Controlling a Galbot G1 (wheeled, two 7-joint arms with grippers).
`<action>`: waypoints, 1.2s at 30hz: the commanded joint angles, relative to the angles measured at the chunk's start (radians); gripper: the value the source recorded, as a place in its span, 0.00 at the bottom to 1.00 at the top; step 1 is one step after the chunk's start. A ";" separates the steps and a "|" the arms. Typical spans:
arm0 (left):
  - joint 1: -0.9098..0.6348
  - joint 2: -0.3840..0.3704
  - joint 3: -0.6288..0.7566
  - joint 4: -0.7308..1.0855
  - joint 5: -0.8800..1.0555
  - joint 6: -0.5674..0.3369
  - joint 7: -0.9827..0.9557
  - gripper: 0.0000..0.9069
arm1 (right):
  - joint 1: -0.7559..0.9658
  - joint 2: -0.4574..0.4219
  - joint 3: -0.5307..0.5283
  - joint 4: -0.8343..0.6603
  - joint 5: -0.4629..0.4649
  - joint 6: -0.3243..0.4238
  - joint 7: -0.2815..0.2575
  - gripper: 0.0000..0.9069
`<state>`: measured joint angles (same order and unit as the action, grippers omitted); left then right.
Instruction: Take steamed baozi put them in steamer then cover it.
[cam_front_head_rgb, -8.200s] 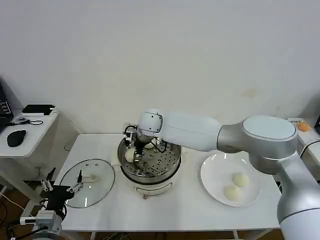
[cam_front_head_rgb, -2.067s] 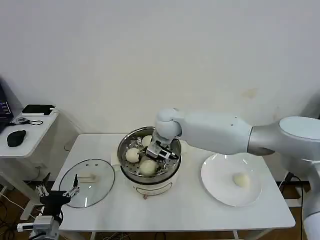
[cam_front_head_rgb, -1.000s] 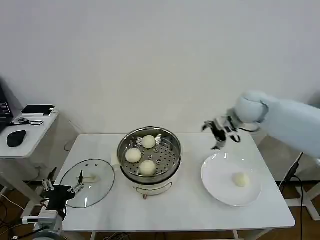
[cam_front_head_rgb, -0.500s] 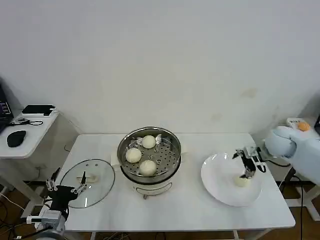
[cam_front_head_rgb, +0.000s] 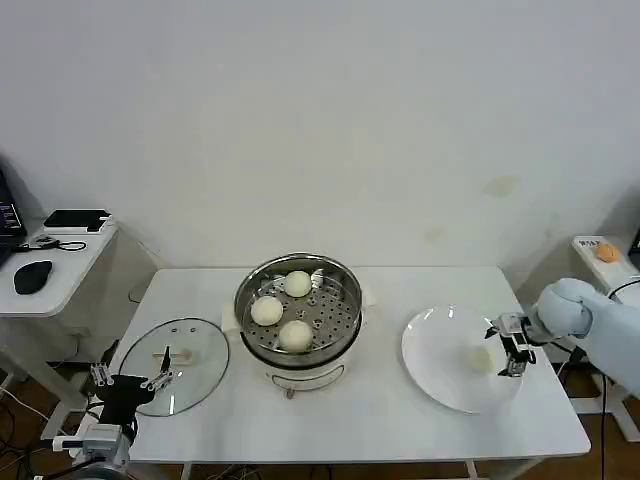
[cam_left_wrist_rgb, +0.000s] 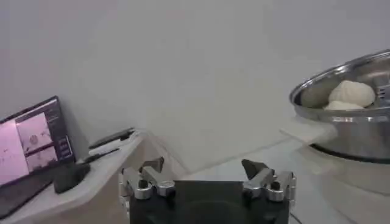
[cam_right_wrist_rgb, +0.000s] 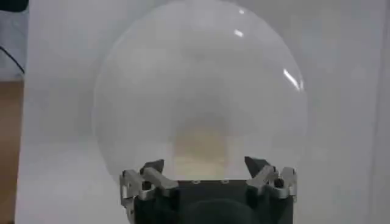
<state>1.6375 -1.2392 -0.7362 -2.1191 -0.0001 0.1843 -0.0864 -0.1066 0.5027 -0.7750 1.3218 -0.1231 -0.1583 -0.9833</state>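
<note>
The steel steamer (cam_front_head_rgb: 340, 322) stands mid-table with three pale baozi in it (cam_front_head_rgb: 297, 284), (cam_front_head_rgb: 266, 311), (cam_front_head_rgb: 295, 335). One more baozi (cam_front_head_rgb: 479, 358) lies on the white plate (cam_front_head_rgb: 435, 345) to the right. My right gripper (cam_front_head_rgb: 508, 352) is low at that plate's right rim, beside the bun, open; in the right wrist view the baozi (cam_right_wrist_rgb: 201, 145) lies just beyond the open gripper (cam_right_wrist_rgb: 204, 165). The glass cover (cam_front_head_rgb: 190, 385) lies flat left of the steamer. My left gripper (cam_front_head_rgb: 125, 384) is parked open off the table's front-left corner. In the left wrist view that gripper (cam_left_wrist_rgb: 203, 165) points toward the wall, the steamer (cam_left_wrist_rgb: 359, 125) off to the right.
A side table (cam_front_head_rgb: 60, 262) with a mouse and a phone stands at the far left, a laptop (cam_left_wrist_rgb: 30, 143) on it. The wall runs close behind the white table (cam_front_head_rgb: 380, 420). An orange object (cam_front_head_rgb: 607, 253) sits on a shelf at the far right.
My right arm left a third baozi in the steamer and swung back to the plate. In the last half second its gripper dropped lower beside the remaining bun.
</note>
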 joint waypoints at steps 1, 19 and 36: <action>-0.002 0.000 0.004 0.004 0.001 0.000 0.000 1.00 | -0.055 0.057 0.045 -0.092 -0.033 0.006 -0.001 0.98; -0.001 -0.003 -0.003 -0.001 0.000 -0.001 0.000 1.00 | -0.050 0.123 0.046 -0.121 -0.058 -0.006 0.012 0.73; -0.010 0.008 0.001 -0.001 -0.002 0.000 0.002 1.00 | 0.484 0.068 -0.296 0.074 0.203 -0.097 -0.022 0.74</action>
<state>1.6271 -1.2326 -0.7364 -2.1202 -0.0018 0.1838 -0.0854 0.0815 0.5802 -0.8802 1.3051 -0.0594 -0.2163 -1.0013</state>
